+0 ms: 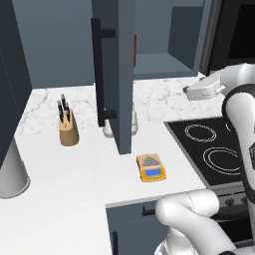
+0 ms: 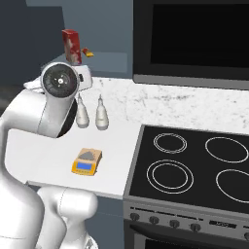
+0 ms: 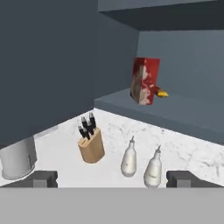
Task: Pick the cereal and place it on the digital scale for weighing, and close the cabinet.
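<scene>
While the cabinet door (image 1: pixel 113 74) hangs open at nine o'clock, the cereal (image 3: pixel 145 81) stands on the shelf at one o'clock, untouched. Wide and empty, the claw (image 3: pixel 112 178) is mid-approach, I judge; next: reach in, then carry down to the scale (image 1: pixel 151 168) on the surface (image 1: pixel 64 169).

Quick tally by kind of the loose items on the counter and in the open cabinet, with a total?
Cereal box: 1
Small orange-yellow item beside the cereal box: 1
Digital scale: 1
White bottles: 2
Knife block: 1
Grey canister: 1
Total: 7
</scene>
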{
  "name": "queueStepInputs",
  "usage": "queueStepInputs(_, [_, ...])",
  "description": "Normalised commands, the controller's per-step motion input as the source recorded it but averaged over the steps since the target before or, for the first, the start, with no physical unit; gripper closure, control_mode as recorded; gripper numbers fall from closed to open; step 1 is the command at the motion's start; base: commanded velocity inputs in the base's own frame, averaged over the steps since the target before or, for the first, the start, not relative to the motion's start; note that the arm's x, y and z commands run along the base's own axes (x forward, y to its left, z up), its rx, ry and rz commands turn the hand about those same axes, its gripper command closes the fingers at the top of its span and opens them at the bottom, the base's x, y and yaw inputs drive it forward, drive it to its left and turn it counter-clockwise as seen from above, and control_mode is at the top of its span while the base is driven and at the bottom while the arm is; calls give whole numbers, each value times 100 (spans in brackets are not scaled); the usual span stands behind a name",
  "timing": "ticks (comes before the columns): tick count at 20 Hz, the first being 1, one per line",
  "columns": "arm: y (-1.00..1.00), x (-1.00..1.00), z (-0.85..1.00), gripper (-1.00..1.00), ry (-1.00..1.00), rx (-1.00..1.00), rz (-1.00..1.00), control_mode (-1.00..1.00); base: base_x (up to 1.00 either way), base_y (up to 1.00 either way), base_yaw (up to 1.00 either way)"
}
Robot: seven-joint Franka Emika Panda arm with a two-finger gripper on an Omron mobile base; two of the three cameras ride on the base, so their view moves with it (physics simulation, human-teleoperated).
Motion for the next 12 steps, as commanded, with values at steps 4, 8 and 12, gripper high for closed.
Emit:
queueStepInputs(4, [14,6,53,-100,-30,9,19,-100,0,0,0])
queueStepInputs(8, [17,14,44,-100,-22,11,16,-100,0,0,0])
queueStepInputs(12, [9,9,29,-100,-15,11,10,-100,0,0,0])
